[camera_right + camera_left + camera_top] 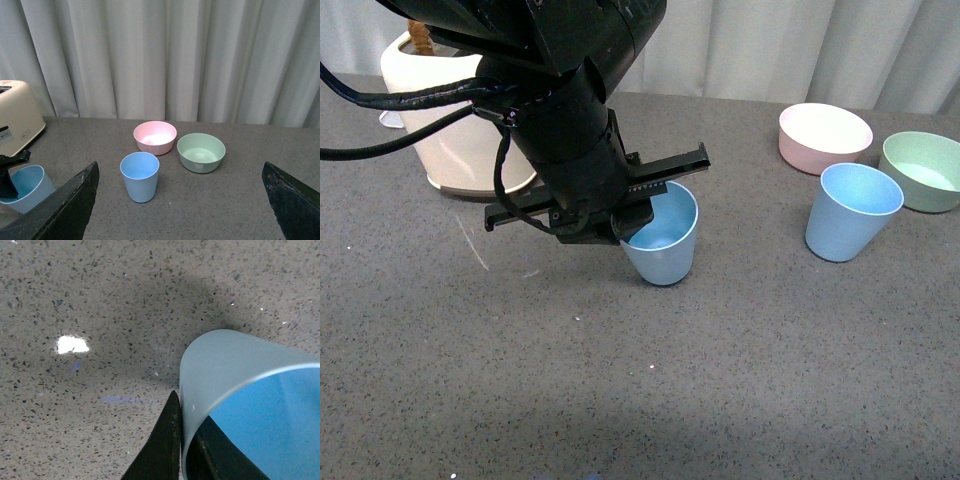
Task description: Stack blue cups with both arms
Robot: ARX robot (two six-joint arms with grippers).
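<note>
I'm looking at a grey speckled tabletop (620, 400) with a pale pleated curtain (770, 50) behind it. I count two cups, two bowls and one toaster (440, 130). The left claw (638, 222) is clamped on the rim of the first blue cup (665, 250) near the tabletop's middle, one finger inside and one outside. The second blue cup (850, 215) stands upright well to its right, just in front of the pink bowl (825, 135) and the green bowl (923, 170). The right claw (179, 165) is spread wide and holds nothing.
</note>
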